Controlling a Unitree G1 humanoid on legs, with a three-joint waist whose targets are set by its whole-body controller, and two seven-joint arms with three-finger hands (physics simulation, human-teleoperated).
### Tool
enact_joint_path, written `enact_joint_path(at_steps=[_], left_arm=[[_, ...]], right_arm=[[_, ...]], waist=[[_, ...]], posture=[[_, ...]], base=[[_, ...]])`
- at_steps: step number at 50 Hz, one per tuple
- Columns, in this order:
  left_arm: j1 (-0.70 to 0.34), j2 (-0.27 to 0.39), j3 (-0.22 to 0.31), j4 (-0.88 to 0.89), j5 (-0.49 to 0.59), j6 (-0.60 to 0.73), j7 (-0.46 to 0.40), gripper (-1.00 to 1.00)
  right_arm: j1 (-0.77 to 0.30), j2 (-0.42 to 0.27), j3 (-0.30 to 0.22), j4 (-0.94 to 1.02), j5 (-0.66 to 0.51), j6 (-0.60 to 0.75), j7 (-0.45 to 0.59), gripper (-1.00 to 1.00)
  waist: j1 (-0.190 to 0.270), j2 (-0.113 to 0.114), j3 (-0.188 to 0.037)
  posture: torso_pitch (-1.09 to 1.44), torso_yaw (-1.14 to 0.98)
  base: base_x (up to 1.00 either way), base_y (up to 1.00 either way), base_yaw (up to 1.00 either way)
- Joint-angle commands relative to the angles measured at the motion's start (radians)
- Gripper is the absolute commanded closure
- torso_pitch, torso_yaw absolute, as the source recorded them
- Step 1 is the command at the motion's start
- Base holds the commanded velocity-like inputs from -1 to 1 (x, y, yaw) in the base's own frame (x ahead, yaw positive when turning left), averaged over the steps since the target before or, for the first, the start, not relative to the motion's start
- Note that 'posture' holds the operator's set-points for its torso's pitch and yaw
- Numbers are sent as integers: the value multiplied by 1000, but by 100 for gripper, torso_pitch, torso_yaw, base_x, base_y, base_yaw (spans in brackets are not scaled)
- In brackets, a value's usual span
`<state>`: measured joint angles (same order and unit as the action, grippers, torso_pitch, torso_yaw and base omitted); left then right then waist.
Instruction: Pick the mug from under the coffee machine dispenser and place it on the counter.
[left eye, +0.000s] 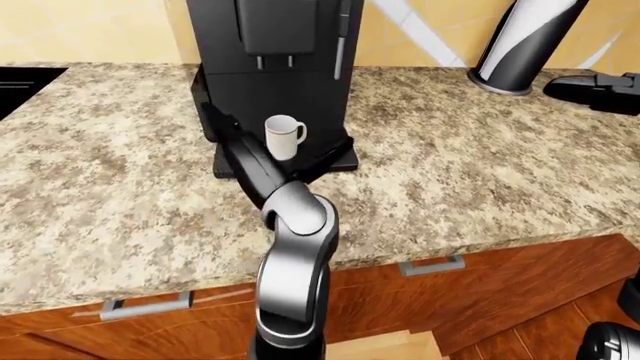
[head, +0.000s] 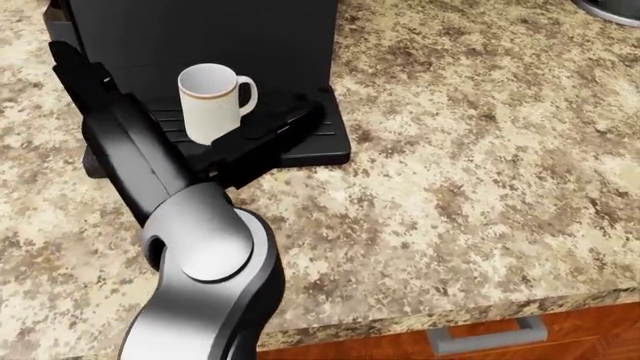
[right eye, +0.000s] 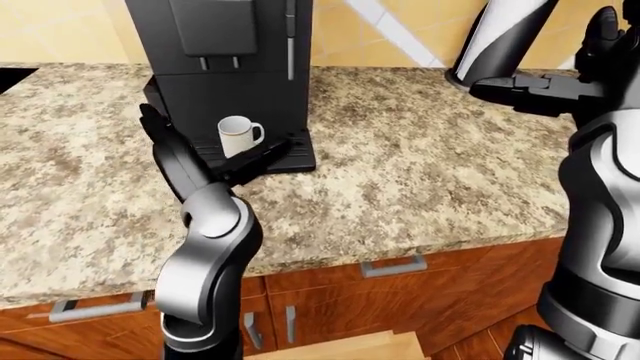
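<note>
A speckled granite worktop (left eye: 480, 172) is running across the kitchen under a yellow tiled wall, with reddish wooden cabinet fronts and metal pulls showing below its edge. Toward the left of the views, the left hand (head: 190, 127) is reaching in with its black fingers (head: 285, 124) spread wide in a V, one lying along the left side of the coffee machine (left eye: 270, 60) and another stretching across the drip tray (head: 320, 146); they are released, standing about the mug (head: 210, 101) rather than closing on it. The mug is sitting between those fingers on the tray, under the dispenser (left eye: 277, 26), a smooth white cylinder with its handle pointing to the view's right, away from the palm. The machine is a boxy matte black block, and the forearm is glossy silver at the wrist joint. Further right, well apart from these fingers, a tall black-and-white cylinder (left eye: 520, 41) is standing near the wall, and the right hand (right eye: 530, 90) is hovering above the worktop with its fingers extended flat, grasping nothing. The likely risk: closing from this wide angle, one finger could push the slick mug sideways or tip it off the tray, and lifting too steeply could knock its rim against the dispenser.
</note>
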<state>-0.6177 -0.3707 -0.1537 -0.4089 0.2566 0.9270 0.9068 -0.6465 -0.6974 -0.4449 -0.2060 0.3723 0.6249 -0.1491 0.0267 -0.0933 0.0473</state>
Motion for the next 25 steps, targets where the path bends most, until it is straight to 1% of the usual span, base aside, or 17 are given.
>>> enact_joint_path(at_steps=[1,3,5,9,16,19,25], left_arm=[[-24,-10,-13,-3,-21,-40,18,-100],[-29,-6,-9,23,-34,-62,31,-100],[-41,-5,6,59,-57,-86,51,-100],[-44,-5,3,106,-90,-118,83,-100],[-96,-2,21,181,-130,-163,133,-100],[-114,4,34,213,-152,-185,156,-100],[-120,31,43,258,-184,-222,183,-100]], right_arm=[[-26,-22,-16,-24,-2,-26,-3,-100],[-27,-23,-16,-23,-2,-27,-3,-100],[-23,-22,-18,-23,-1,-28,-3,-100],[-24,-23,-17,-22,-1,-30,-4,-100],[-18,-25,-22,-23,2,-31,-3,-100],[-18,-28,-24,-24,5,-30,-4,-100],[-15,-29,-25,-26,7,-30,-5,-100]], waist=[[0,-7,-22],[0,-7,-23],[0,-7,-23],[-1,-7,-25],[-2,-7,-26],[-2,-6,-26],[-3,-4,-27]], posture=[[0,0],[0,0],[0,0],[0,0],[0,0],[0,0],[0,0]], base=[[0,0,0],[0,0,0],[0,0,0],[0,0,0],[0,0,0],[0,0,0],[0,0,0]])
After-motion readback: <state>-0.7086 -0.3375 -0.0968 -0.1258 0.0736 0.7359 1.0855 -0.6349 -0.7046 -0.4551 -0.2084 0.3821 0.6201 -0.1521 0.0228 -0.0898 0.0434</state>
